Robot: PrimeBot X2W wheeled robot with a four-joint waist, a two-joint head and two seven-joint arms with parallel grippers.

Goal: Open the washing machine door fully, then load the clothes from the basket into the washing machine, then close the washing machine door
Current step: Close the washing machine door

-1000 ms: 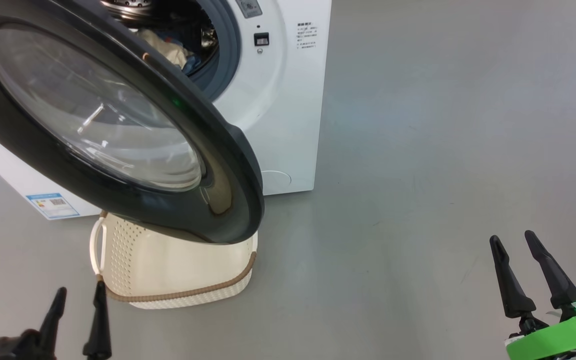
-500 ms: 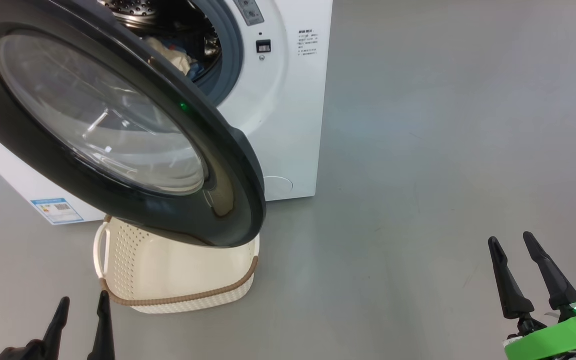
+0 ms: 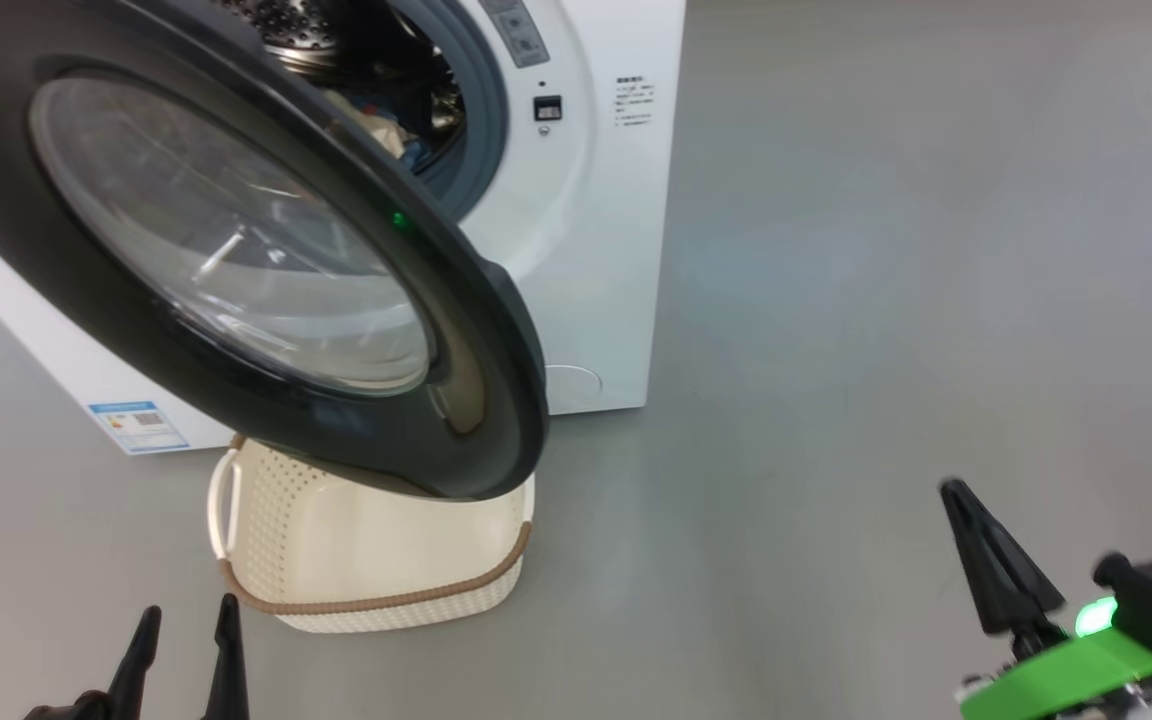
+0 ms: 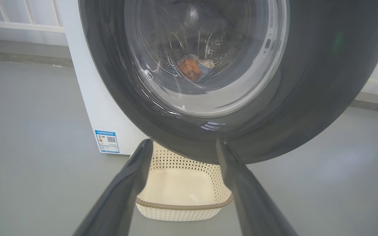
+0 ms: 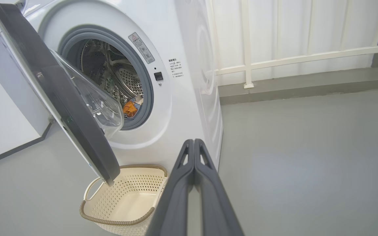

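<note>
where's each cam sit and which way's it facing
Head view: on the head, looking down at the open washing machine door and basket; left gripper lower left, right gripper lower right.
Left wrist view: low, facing the door's glass; open fingers frame the basket.
Right wrist view: facing the drum opening; shut fingers rise mid-bottom.
All three share door and basket.

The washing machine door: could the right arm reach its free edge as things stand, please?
Probably yes: just bare floor lies between the shut right pincer and the near edge of the washing machine door, which stands open.
</note>
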